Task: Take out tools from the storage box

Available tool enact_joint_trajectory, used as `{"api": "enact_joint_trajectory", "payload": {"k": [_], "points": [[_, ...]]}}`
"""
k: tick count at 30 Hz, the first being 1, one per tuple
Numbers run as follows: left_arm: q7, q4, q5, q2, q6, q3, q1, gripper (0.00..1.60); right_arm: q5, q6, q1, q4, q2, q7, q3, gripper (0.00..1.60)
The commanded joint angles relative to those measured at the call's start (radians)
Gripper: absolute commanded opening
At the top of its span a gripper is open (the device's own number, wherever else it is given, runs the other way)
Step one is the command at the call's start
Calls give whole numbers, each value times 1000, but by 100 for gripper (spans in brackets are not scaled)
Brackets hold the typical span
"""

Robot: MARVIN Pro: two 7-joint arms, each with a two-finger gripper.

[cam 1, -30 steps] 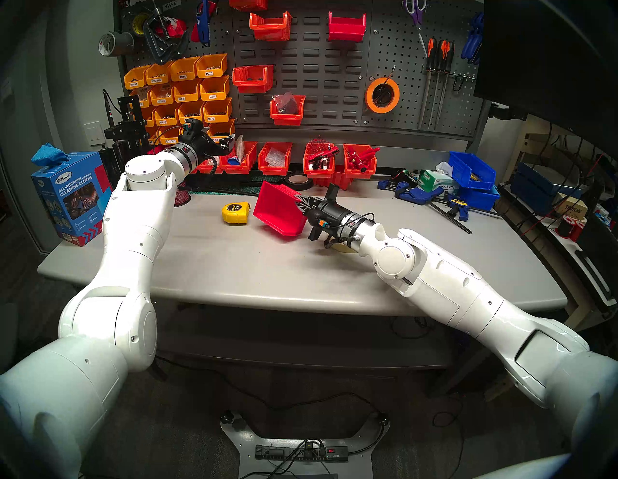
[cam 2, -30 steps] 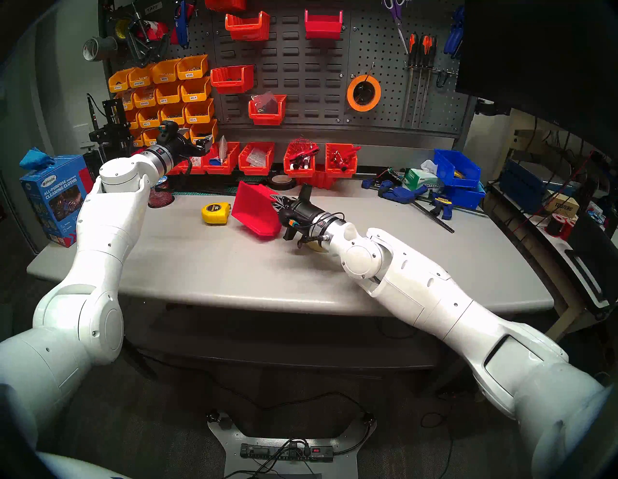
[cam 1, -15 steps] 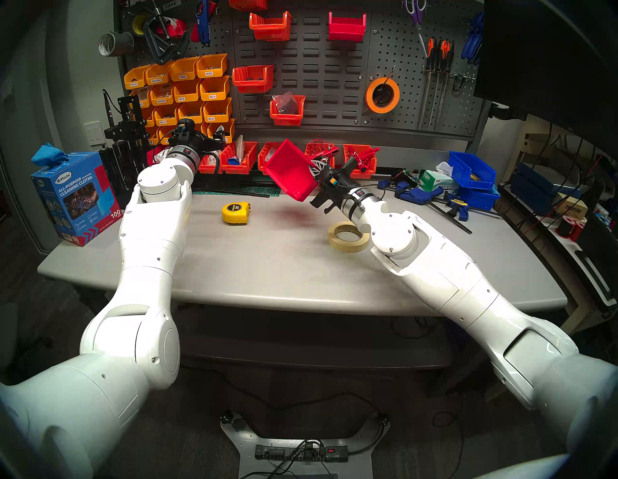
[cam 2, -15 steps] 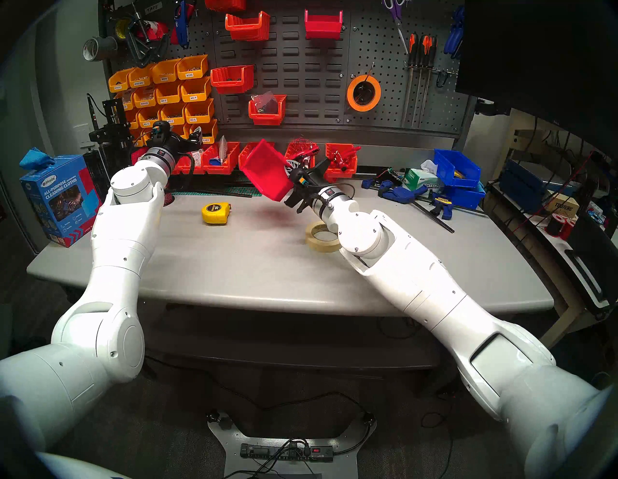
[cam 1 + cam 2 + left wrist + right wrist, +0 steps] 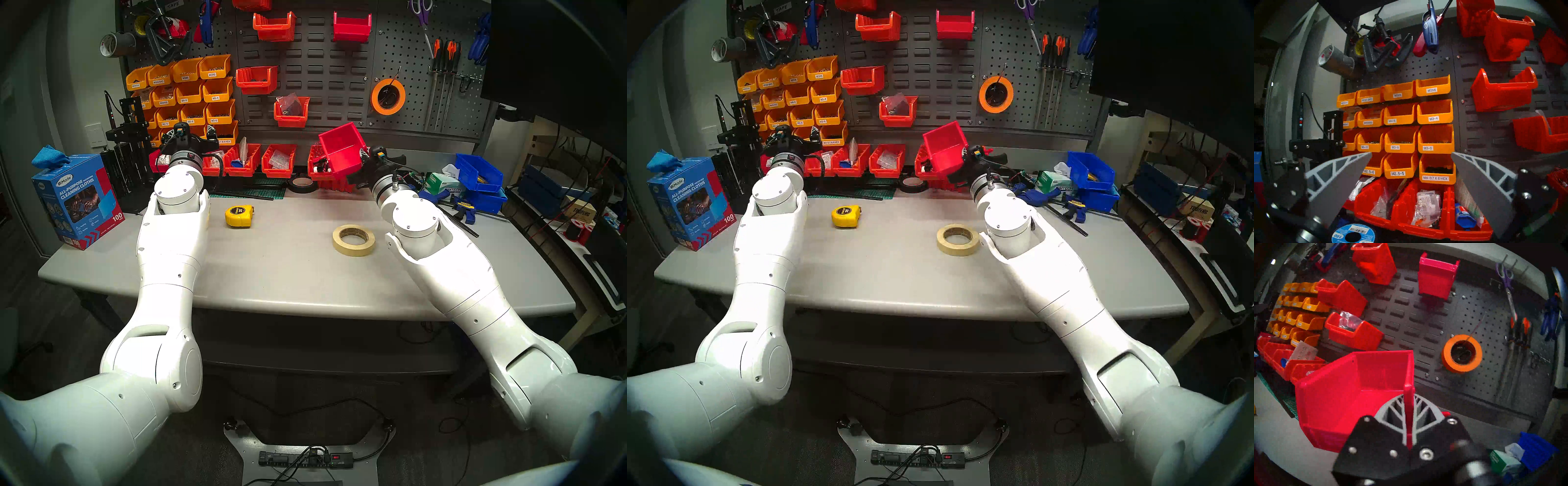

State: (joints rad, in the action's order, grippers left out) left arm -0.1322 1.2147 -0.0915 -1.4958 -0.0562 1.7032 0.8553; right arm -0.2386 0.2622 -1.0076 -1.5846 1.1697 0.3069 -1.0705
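Two tools lay out on the bench [image 5: 271, 278]: masking-tape roll [image 5: 353, 240] nearer, tape measure [image 5: 239, 215] beyond. Farther back, the right gripper [image 5: 1409, 414] held jaws clamped on the empty red storage box [image 5: 342, 150], aloft; left gripper [image 5: 1411, 171] jaws apart, empty. Removal appeared complete.

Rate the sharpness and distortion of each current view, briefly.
Head views: sharp, with fisheye bending of the table edge and a dark rim. Left wrist: crisp bin labels, dim corners, left end effector open. Right wrist: soft, smeared along the bottom; the red storage box in the right end effector stays readable.
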Motion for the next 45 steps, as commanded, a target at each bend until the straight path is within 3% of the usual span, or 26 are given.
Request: {"api": "enact_joint_trajectory", "payload": {"k": [1,12,21,27,38,39,40,41,42,43,44,45], "points": [[-88,45,-36,-40,-10,-13,-7,160,-20,118,-101,-120,4,123,-86,0],[-153,53,-58,-52,-33,-24,-6,160,-50,293,-223,-269,-16,276,-164,0],[-167,56,-61,-54,-43,-28,-6,160,-108,400,-325,-389,-34,303,-211,0],[-170,56,-60,-53,-43,-30,-6,160,-112,427,-338,-378,-32,316,-200,0],[-172,56,-59,-52,-43,-32,-6,160,-61,404,-321,-277,-20,391,-181,0],[-172,56,-58,-52,-43,-32,-6,160,-61,401,-319,-271,-20,392,-181,16],[-172,56,-58,-52,-43,-32,-6,160,-61,401,-319,-271,-20,392,-181,16],[-172,56,-58,-52,-43,-32,-6,160,-69,405,-314,-261,-19,389,-184,56],[-172,56,-58,-52,-43,-32,-6,160,-69,405,-314,-261,-19,389,-184,56],[-172,56,-58,-51,-43,-32,-6,160,-76,404,-312,-258,-21,381,-186,70],[-172,56,-58,-51,-43,-32,-6,160,-72,403,-305,-248,-19,385,-182,160],[-172,56,-58,-51,-43,-32,-6,160,-71,402,-302,-244,-18,385,-181,160]]}}
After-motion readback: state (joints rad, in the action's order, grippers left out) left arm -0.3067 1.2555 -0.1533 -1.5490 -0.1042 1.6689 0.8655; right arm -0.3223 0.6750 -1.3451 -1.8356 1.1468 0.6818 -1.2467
